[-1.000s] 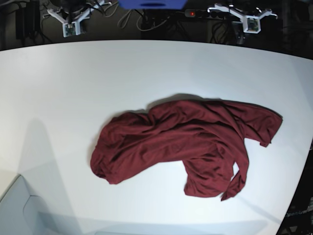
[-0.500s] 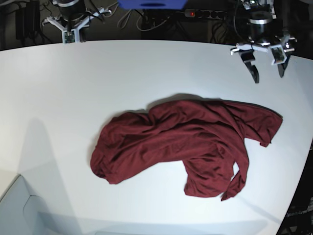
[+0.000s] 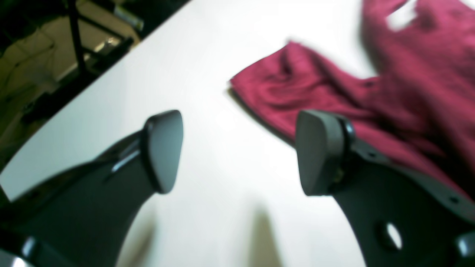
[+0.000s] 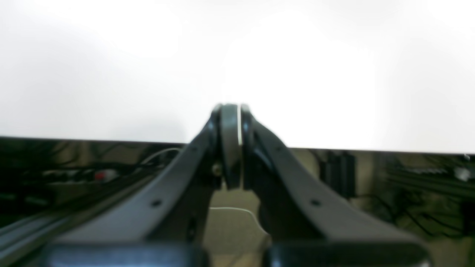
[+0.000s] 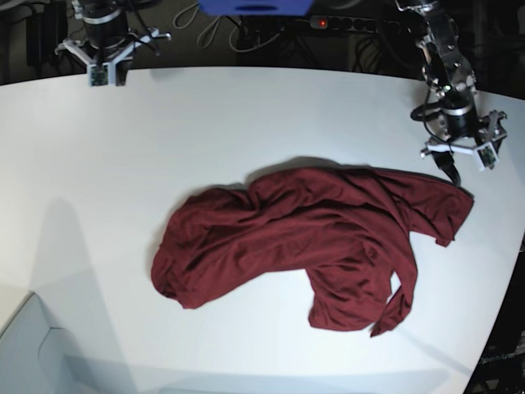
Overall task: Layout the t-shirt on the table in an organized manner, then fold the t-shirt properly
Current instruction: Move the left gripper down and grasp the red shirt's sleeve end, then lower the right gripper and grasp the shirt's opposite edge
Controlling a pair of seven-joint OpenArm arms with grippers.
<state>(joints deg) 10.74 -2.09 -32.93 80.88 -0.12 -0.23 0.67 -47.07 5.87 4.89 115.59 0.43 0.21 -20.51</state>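
I see the table [image 5: 123,164] filling most of the base view, with the t-shirt [image 5: 303,246] crumpled in a heap on it, right of the table's middle and apart from its edges. My left gripper [image 5: 456,172] hangs just beside the t-shirt's far right corner, jaws spread, nothing between them. My right gripper [image 4: 230,111] sits at the table's far left edge, well away from the t-shirt, jaws pressed together and empty.
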